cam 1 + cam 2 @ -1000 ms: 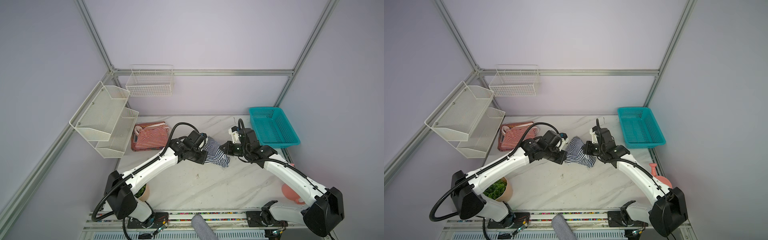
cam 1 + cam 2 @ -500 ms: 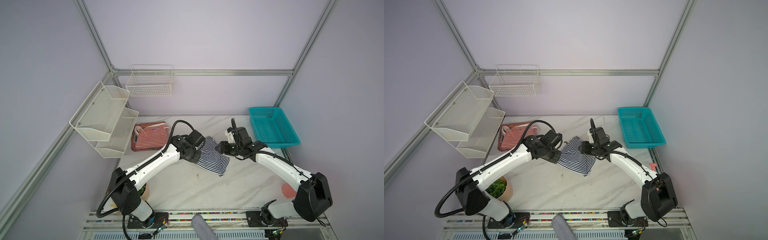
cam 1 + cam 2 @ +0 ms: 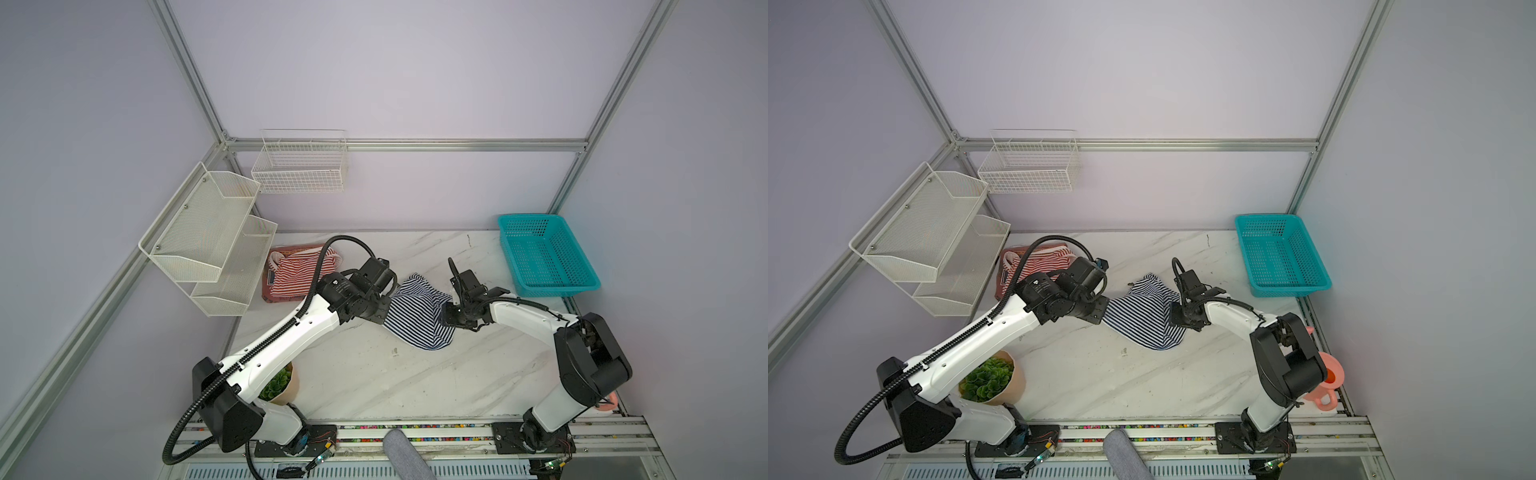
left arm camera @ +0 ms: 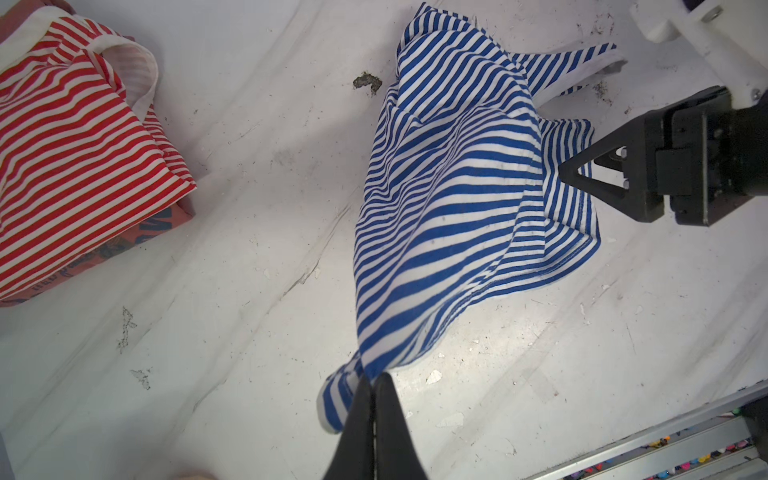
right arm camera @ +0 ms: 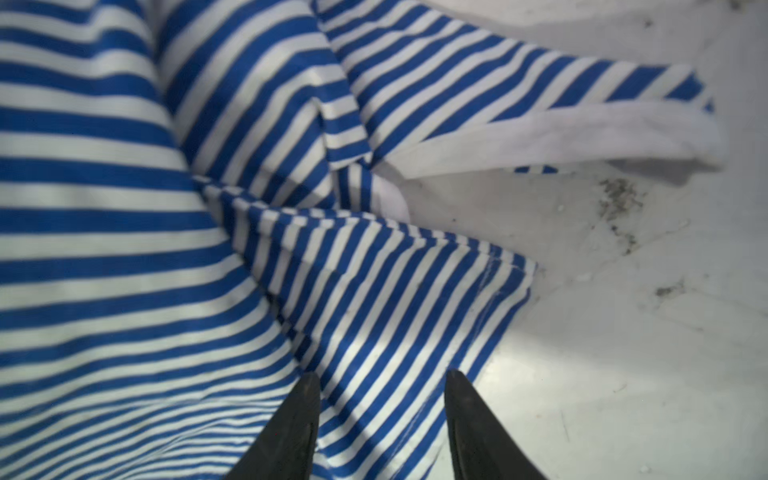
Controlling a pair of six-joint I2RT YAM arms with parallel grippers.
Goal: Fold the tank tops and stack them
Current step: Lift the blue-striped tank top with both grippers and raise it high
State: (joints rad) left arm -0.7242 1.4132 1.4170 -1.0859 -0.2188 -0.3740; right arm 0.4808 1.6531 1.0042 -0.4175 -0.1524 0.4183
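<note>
The left gripper [image 4: 375, 380] is pinching the navy-and-white striped cloth tank top [image 3: 415, 316] at nine o'clock, the right gripper [image 5: 381, 376] gaping at three.

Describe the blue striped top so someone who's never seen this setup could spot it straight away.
Find the white marbled table and look near its middle. The navy-and-white striped tank top lies rumpled there, one corner pinched in the left gripper. The only other striped top, by the mesh shelves, is red-and-white.
</note>
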